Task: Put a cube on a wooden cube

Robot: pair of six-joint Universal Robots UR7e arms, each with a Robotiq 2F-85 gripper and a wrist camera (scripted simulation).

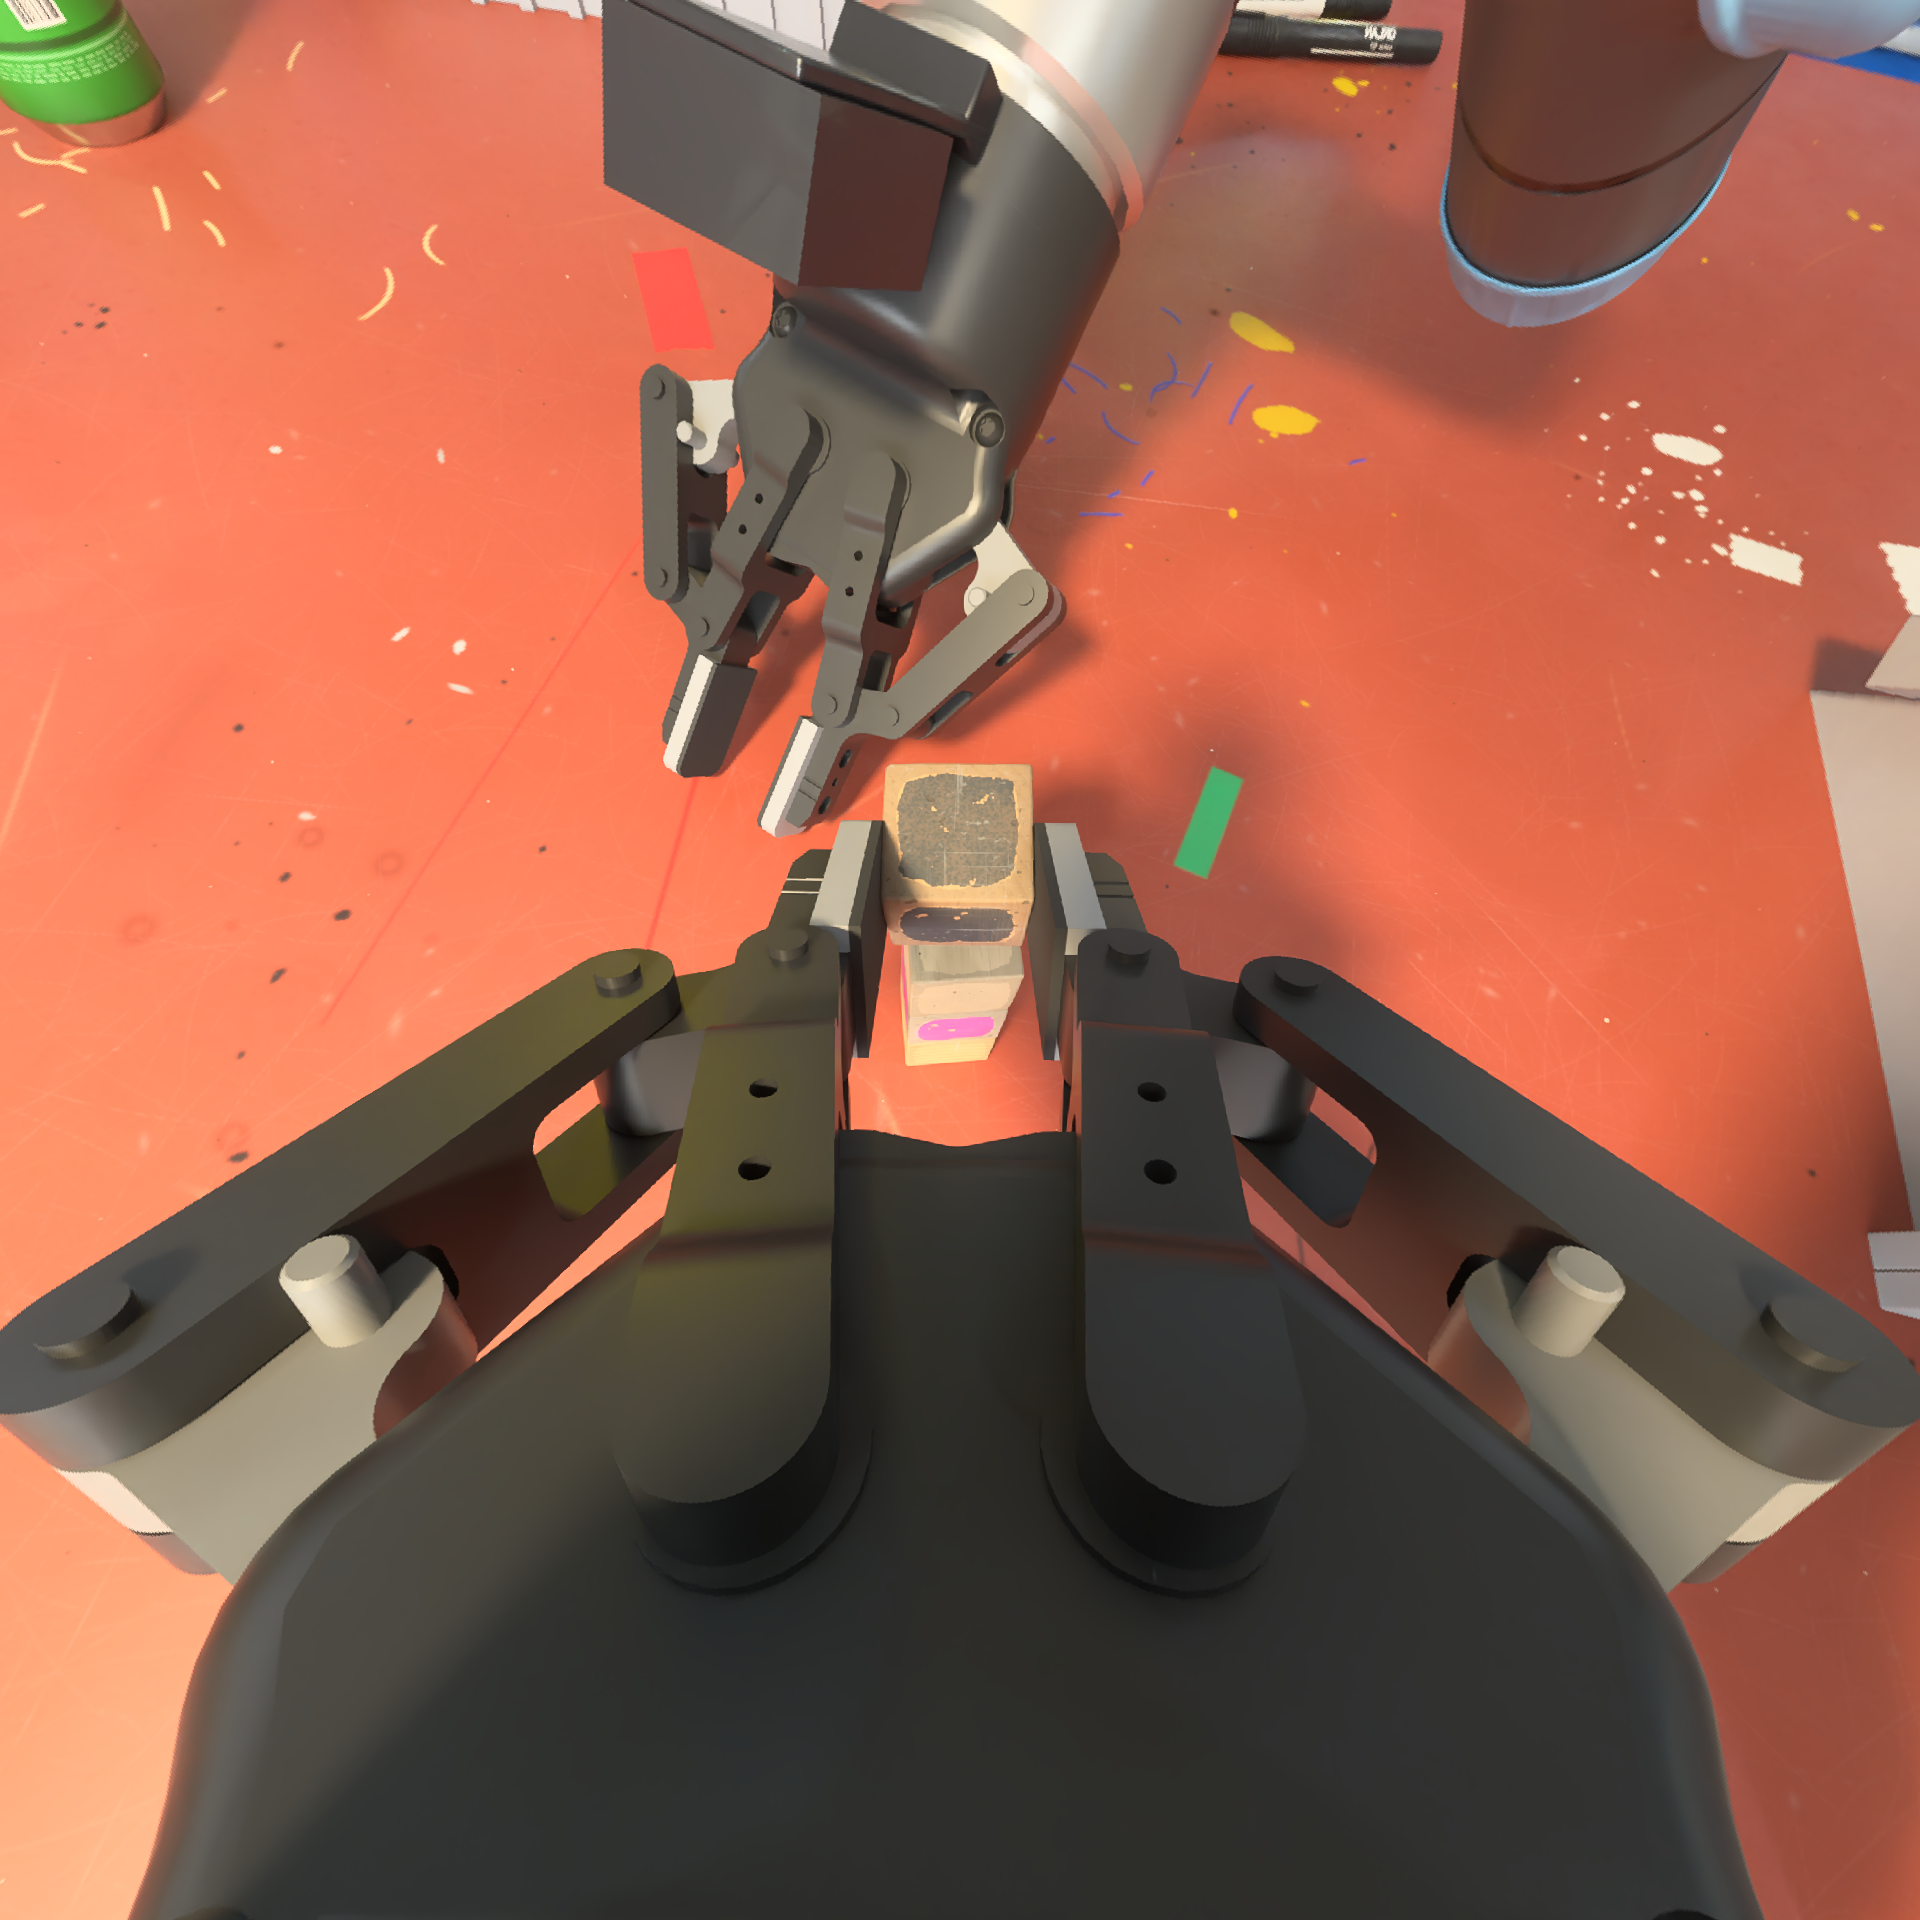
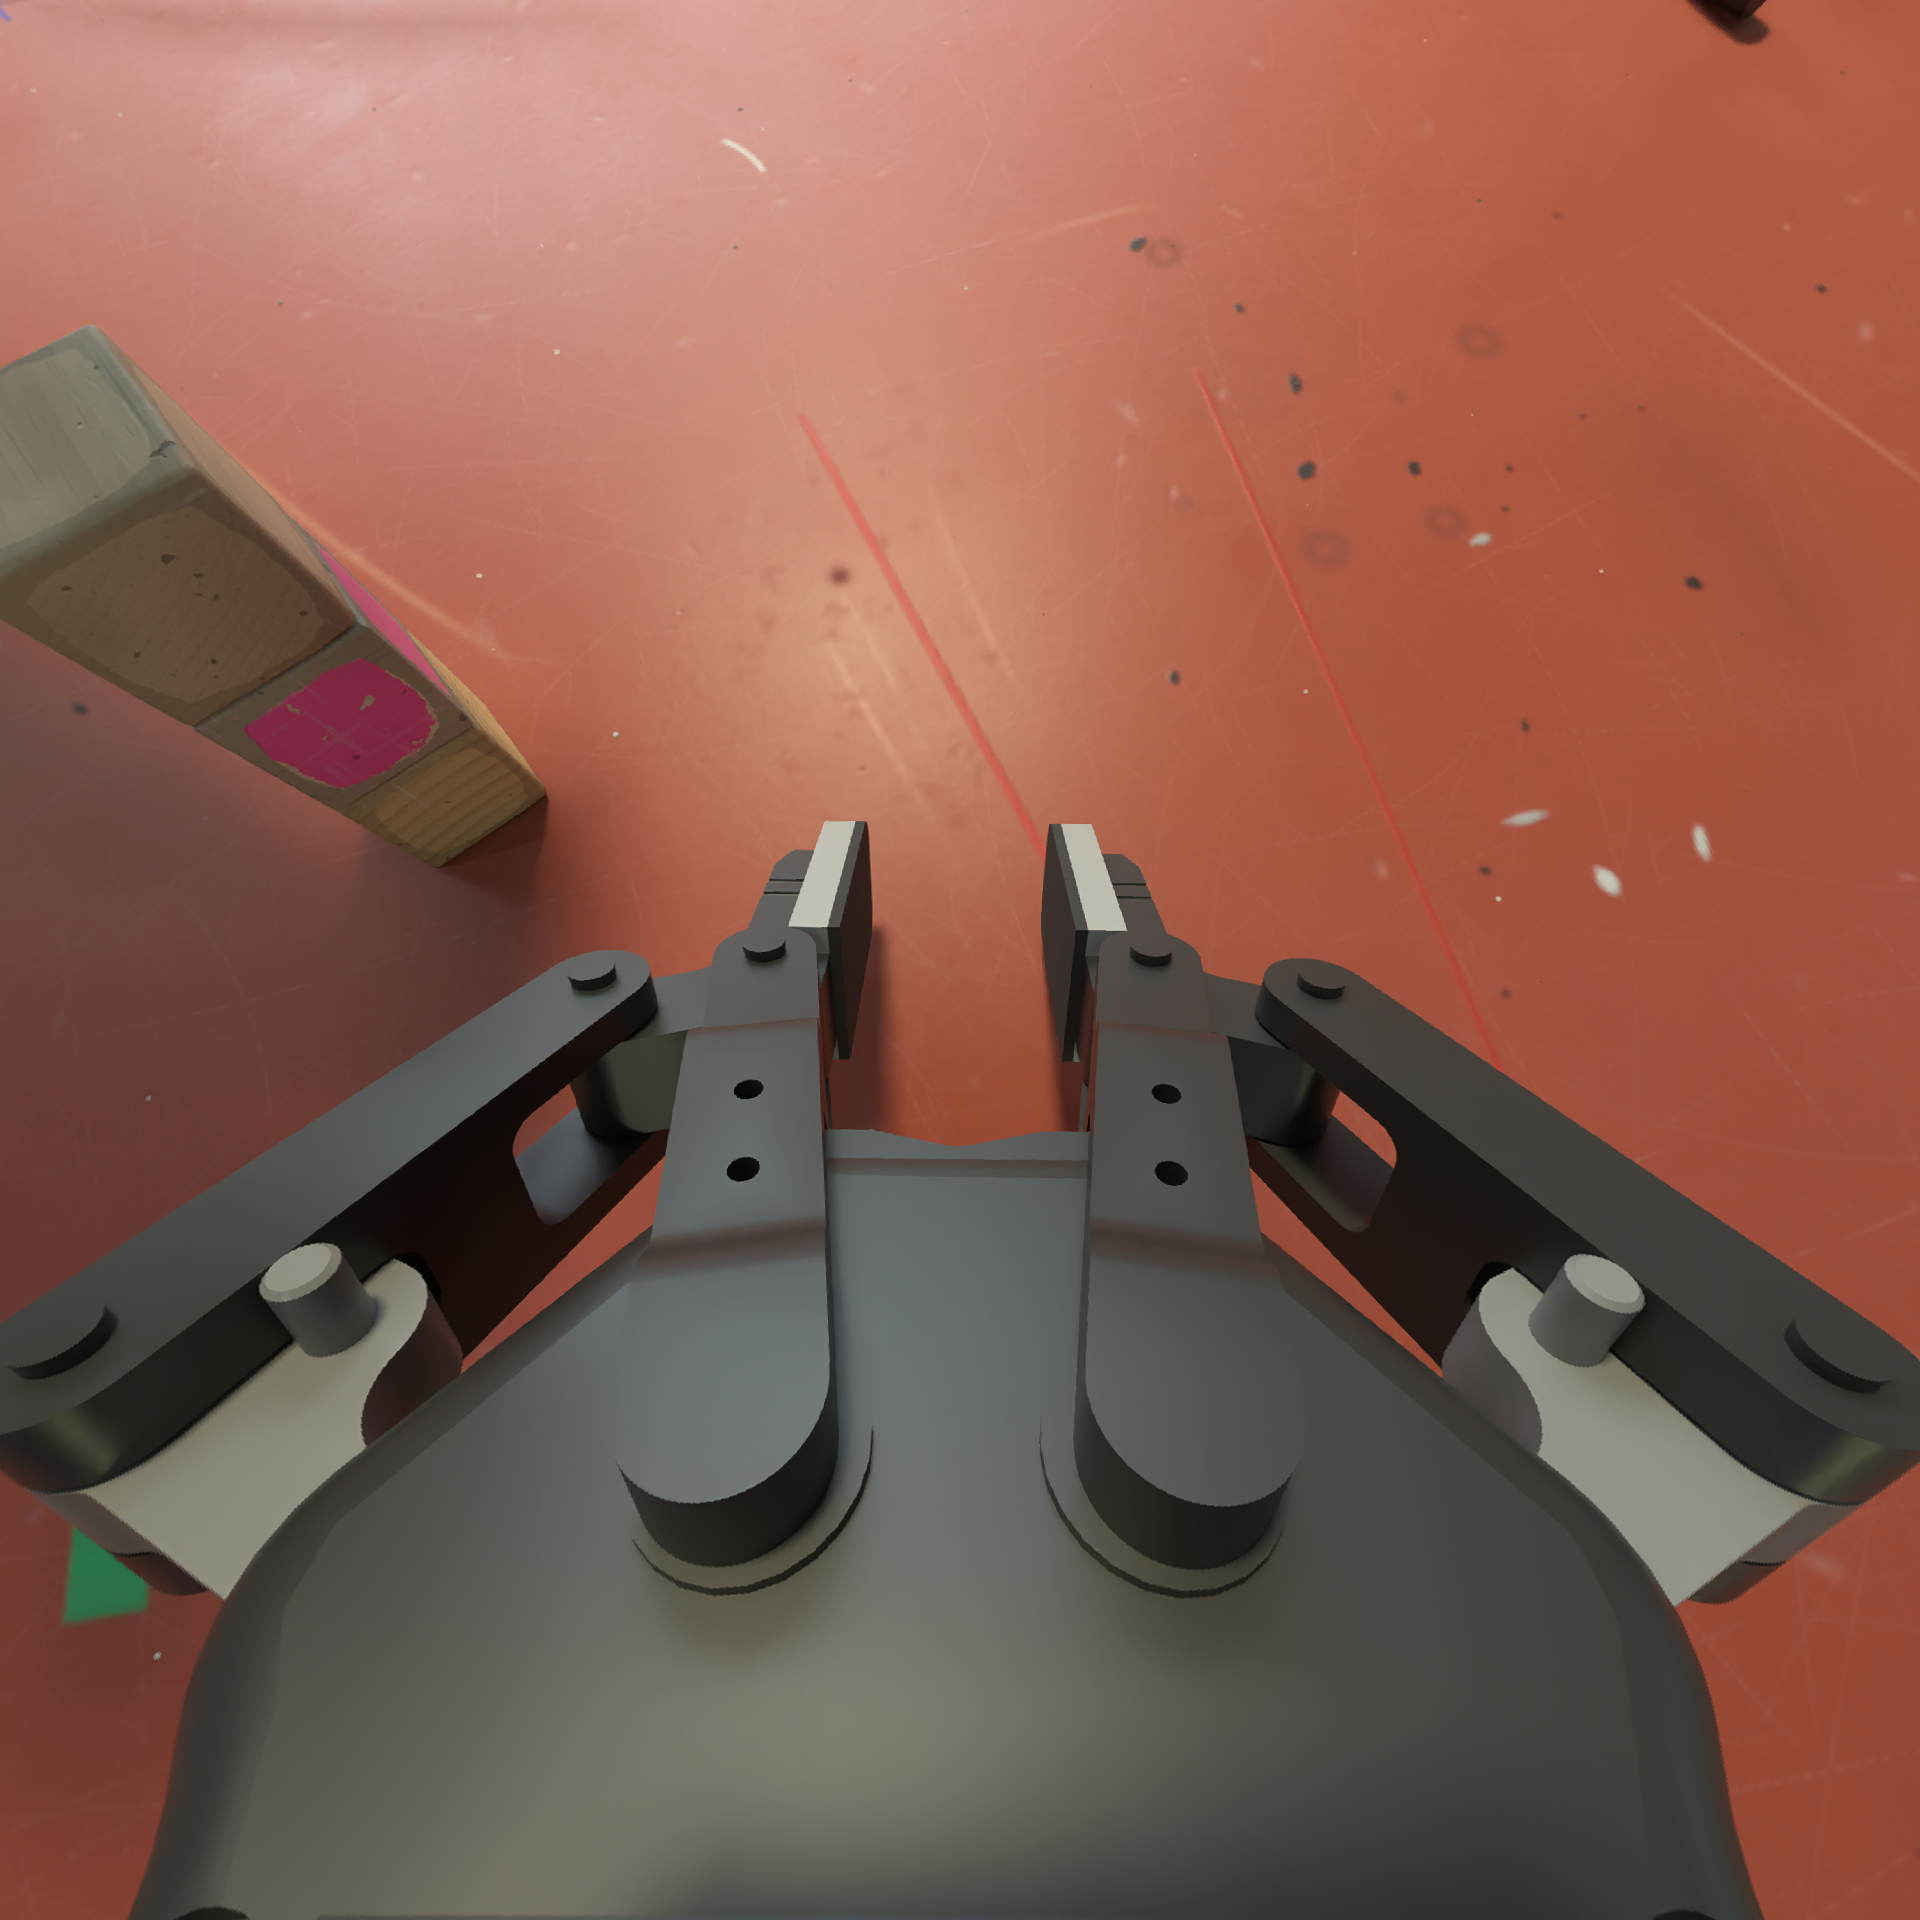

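Note:
Three wooden cubes stand in a stack on the red table. The top cube (image 1: 956, 836) has a plain greyish top face; in the right wrist view it (image 2: 177, 613) shows a tan side. Below it sits a pink-faced cube (image 1: 951, 1029) (image 2: 343, 722), then a plain wooden cube (image 2: 447, 800). My left gripper (image 1: 956, 894) is closed on a dark-faced cube, holding it above the stack. No finger touches the stack in the right wrist view. My right gripper (image 2: 956, 862) is open and empty over bare table, just beside the stack; it also shows in the left wrist view (image 1: 743, 779).
A green can (image 1: 73, 62) stands far left. Black markers (image 1: 1330, 36) lie at the back. A green strip (image 1: 1208, 821) and a red strip (image 1: 673, 299) lie flat on the table. A pale box edge (image 1: 1870, 883) is at the right, and an arm link (image 1: 1579, 156) at the upper right.

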